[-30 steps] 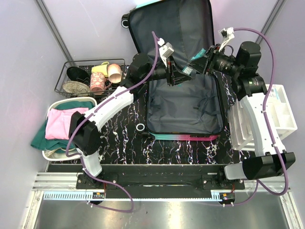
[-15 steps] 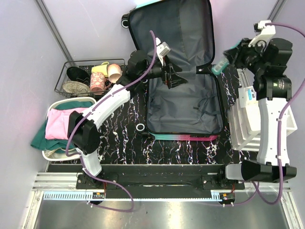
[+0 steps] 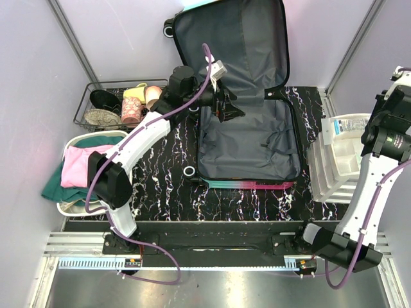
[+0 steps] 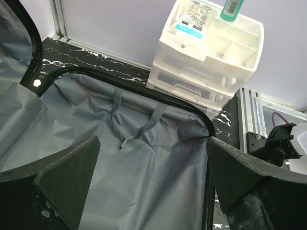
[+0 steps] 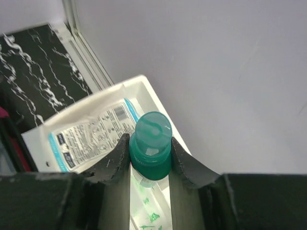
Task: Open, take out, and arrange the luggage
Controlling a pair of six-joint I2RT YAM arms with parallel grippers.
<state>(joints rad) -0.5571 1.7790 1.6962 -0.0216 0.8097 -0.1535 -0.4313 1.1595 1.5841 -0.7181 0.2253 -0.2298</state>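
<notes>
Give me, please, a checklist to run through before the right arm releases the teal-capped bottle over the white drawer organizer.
1. Right jaws shut on the teal-capped clear plastic bottle: ok.
2. Bottle over the white plastic drawer organizer: ok.
3. Compartment beneath the bottle free: cannot tell, hidden.
4. Flat printed sachet beside, not under, the bottle: ok.
5. Left jaws open, empty, over the open teal-and-pink hard-shell suitcase: ok.

No text can be read. The packet (image 5: 88, 136) and the bottle (image 4: 232, 10) carry barcoded labels, all too blurred
</notes>
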